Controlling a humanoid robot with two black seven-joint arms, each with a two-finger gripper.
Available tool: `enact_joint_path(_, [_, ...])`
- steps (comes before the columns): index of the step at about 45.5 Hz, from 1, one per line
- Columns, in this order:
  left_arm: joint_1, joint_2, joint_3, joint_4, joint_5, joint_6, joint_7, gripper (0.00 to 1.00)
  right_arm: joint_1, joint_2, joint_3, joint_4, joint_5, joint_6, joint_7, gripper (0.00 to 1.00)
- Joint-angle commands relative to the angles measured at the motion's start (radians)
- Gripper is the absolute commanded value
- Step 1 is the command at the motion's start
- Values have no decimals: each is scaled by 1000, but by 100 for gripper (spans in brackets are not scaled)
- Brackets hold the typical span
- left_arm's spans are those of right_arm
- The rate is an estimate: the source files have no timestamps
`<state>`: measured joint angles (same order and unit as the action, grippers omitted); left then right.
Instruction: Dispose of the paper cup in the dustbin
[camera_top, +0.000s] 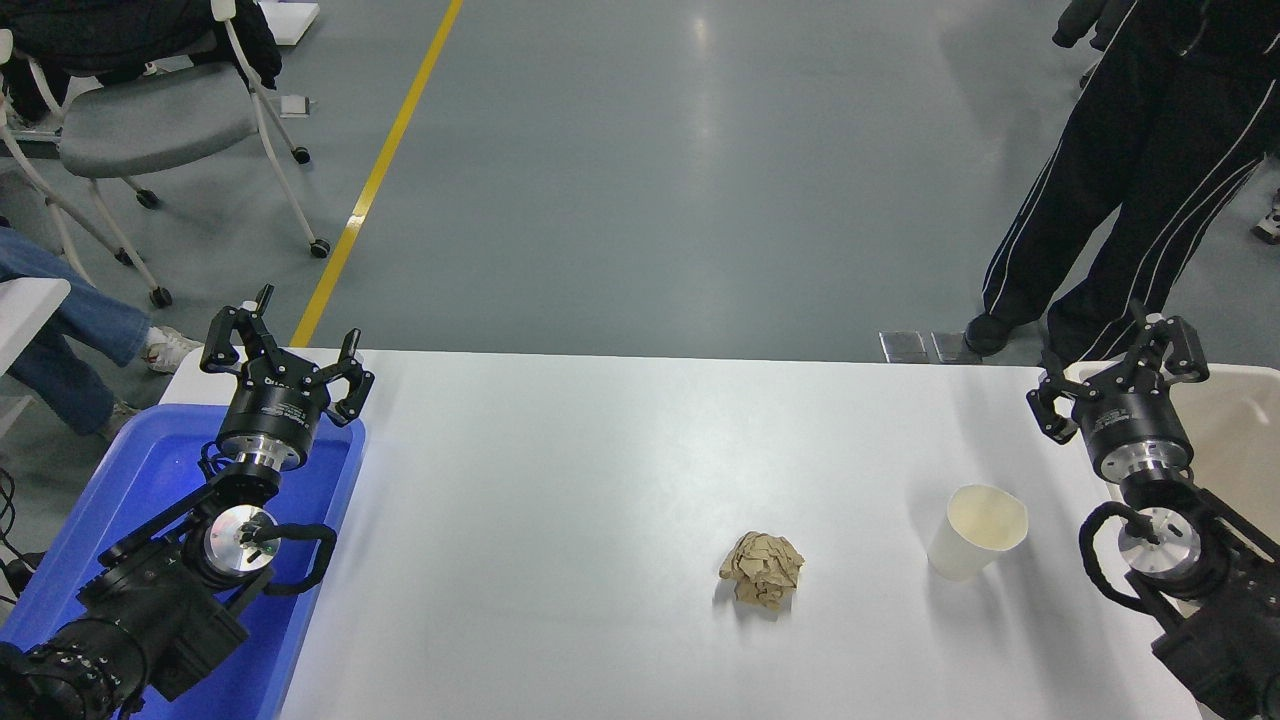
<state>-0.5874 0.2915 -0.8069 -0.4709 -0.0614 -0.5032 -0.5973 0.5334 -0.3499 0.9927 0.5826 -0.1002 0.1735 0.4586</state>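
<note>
Standing upright paper cup (978, 531), crumpled paper ball (762, 568) near, dustbin (1235, 420) beyond right gripper (1118, 368)

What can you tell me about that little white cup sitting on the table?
The paper cup is small, plain and cream-white, tapering toward its base, with a round open rim. It looks empty and undented. It stands on the white table, appearing to lean toward the right. Nothing touches it: a crumpled brown paper ball lies apart on its left, and the open right gripper hovers beyond it over the beige dustbin.
</note>
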Motion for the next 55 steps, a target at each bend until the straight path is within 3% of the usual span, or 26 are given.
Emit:
enact_joint_path(1, [0, 0, 0, 0, 0, 0, 1, 100, -7, -3, -3, -1, -7, 11, 0, 100])
enact_joint_path(43, [0, 0, 0, 0, 0, 3, 1, 100, -9, 9, -2, -1, -9, 8, 0, 100])
enact_joint_path(50, [0, 0, 0, 0, 0, 3, 1, 100, -10, 9, -3, 17, -1, 14, -12, 100])
enact_joint_path(55, [0, 0, 0, 0, 0, 3, 1, 100, -10, 0, -3, 40, 0, 20, -75, 100])
